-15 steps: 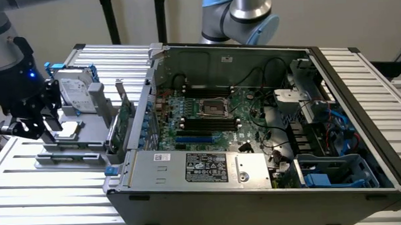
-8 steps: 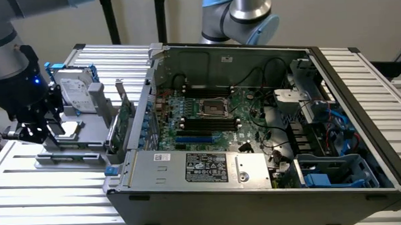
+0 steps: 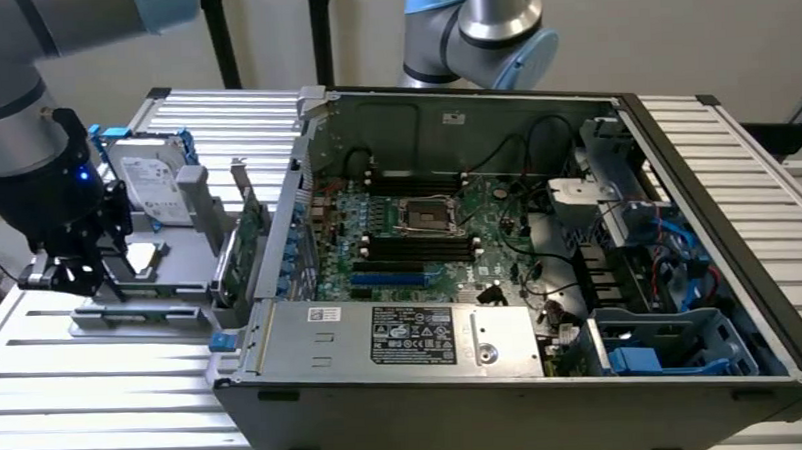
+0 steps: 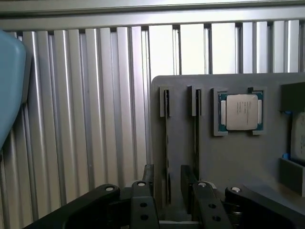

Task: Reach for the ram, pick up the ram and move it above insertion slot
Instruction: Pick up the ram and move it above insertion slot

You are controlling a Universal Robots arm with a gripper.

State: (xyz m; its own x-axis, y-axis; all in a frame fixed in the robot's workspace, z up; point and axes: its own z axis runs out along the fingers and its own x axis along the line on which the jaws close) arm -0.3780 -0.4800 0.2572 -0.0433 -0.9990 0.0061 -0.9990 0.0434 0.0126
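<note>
– Gripper [image 4: 169, 193] in the foreground of the wrist view, over the grey parts holder [image 4: 214, 157] on the slatted table [image 4: 86, 119]: what has it got?

– Nothing gripped, by my read. I have the black fingers [image 4: 143, 210] spread, one on each side of the ram [image 4: 166, 138], which stands on edge in a narrow slot of the holder. Racked upright like that, its flat faces are offered to the pads; I judge that is the reason for it.

– And around it?

– A twin slot [image 4: 196, 138] sits just beside; whether a stick is in it I can't tell. Next along, a square recess cradles a processor [image 4: 238, 112], lid up. In the exterior view the holder also props a hard drive [image 3: 152, 184] in a blue frame and an upright green expansion card [image 3: 250, 240], nearest the open computer case [image 3: 514, 381]. Inside the case, the motherboard's black memory slots [image 3: 416, 249] lie well apart from the gripper, toward the exterior view's right.
</note>
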